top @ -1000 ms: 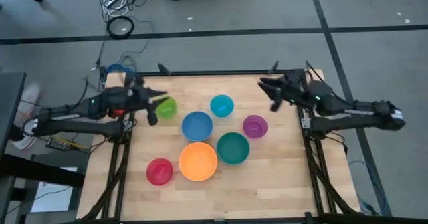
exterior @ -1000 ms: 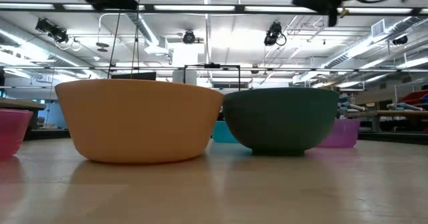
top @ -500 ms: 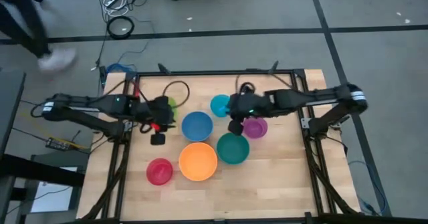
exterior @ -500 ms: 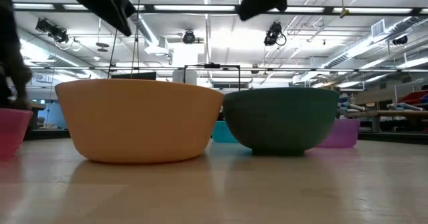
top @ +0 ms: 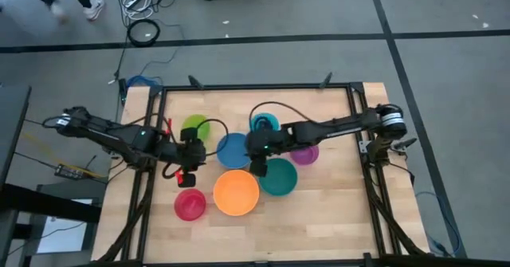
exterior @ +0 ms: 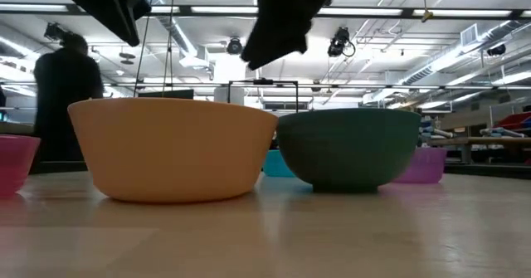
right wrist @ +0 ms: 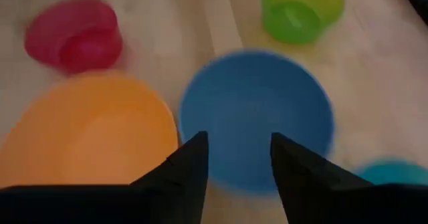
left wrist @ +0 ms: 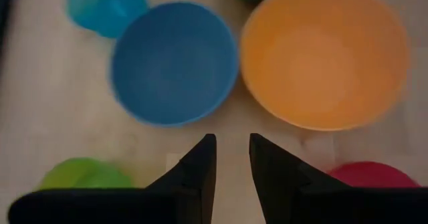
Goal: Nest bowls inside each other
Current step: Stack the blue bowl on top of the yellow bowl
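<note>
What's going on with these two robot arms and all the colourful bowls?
Seven bowls sit apart on the wooden table, none nested yet. The right gripper hangs open above the gap between the blue bowl, the orange bowl and the teal green bowl. The left gripper hovers open and empty between the lime green bowl and the red-pink bowl. Neither holds anything. A person stands in the room beyond.
</note>
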{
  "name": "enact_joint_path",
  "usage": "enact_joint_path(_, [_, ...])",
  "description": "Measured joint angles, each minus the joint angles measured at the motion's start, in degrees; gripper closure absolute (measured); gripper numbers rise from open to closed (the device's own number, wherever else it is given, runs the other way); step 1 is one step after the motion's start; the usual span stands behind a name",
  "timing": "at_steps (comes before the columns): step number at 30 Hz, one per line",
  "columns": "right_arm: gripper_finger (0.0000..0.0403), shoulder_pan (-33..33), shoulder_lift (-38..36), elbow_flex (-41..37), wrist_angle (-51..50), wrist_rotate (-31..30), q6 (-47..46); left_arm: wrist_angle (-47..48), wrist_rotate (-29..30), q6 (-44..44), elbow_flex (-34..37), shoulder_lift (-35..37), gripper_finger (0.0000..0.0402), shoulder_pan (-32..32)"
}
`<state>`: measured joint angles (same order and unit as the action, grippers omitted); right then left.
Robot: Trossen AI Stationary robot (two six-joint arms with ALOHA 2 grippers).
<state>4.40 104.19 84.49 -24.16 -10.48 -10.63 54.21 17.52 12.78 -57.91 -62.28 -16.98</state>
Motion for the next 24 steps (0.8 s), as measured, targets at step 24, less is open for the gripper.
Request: enact_joint_path(24, [0.0217, -0.76, -1.33, -0.02, -27.59, -1.51, -0.82, 9.6, 8.07, -1.41, 0.04, -8.98, 0.0302, -1.47])
